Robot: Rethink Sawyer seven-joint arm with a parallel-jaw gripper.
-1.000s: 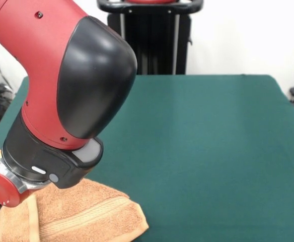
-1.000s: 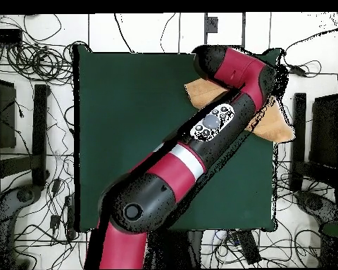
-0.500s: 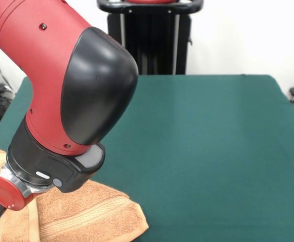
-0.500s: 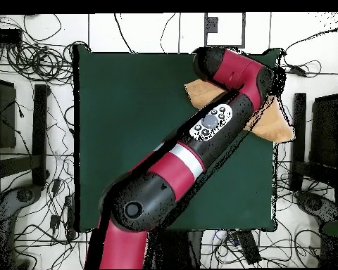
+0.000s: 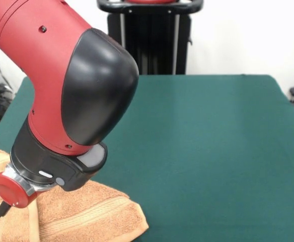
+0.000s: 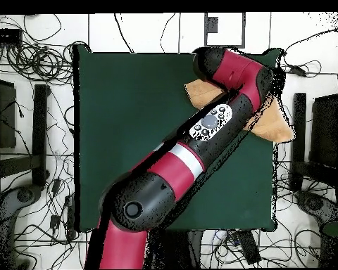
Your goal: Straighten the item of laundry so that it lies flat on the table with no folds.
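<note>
While overhead hides the tool (image 5: pixel 1 209), front shows it above towel (image 5: pixel 86 214), state unclear.

Green table with a towel lying at its corner

The table (image 5: pixel 212 151) is sitting under plain dark green cloth, mostly bare. An orange-tan towel (image 5: pixel 86 217) is lying rumpled on one corner, its striped band showing, one edge hanging past the table's side in the overhead view (image 6: pixel 274 126).
</note>
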